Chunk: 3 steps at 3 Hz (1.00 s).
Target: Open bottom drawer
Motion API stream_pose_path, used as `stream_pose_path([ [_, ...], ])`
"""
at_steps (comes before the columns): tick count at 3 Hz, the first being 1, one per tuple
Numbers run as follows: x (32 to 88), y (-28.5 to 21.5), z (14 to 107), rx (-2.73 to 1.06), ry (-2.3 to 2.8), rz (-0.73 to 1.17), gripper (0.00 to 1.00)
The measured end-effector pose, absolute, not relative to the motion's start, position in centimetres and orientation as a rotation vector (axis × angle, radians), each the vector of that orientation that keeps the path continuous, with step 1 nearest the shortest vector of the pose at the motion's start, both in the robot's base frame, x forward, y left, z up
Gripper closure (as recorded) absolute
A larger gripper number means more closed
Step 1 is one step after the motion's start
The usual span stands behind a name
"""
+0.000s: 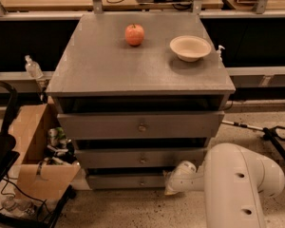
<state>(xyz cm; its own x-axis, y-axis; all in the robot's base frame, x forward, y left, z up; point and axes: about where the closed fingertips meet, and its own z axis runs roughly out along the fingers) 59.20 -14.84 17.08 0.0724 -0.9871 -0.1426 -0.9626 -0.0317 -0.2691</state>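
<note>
The grey cabinet (pixel 133 65) has three drawer fronts. The bottom drawer (pixel 126 180) is the narrowest and lowest, with a small round knob (pixel 142 181) at its centre. My white arm (pixel 242 184) comes in from the lower right. My gripper (pixel 173 180) sits at the right end of the bottom drawer's front, close to the floor and to the right of the knob. A pale fingertip shows at the lower left of the white wrist.
A red apple (pixel 134 34) and a beige bowl (pixel 190 47) rest on the cabinet top. An open cardboard box (pixel 35 151) with bottles stands at the left, beside a black cart (pixel 4 141). A black tool (pixel 270 133) lies on the floor at the right.
</note>
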Motion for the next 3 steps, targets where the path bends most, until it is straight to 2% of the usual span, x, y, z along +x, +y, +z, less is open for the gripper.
stream_pose_path([
  [2,58.00,-15.42,17.64,-2.097,1.981,-0.108,0.96],
  [3,58.00,-15.42,17.91,-2.097,1.981,-0.108,1.00],
])
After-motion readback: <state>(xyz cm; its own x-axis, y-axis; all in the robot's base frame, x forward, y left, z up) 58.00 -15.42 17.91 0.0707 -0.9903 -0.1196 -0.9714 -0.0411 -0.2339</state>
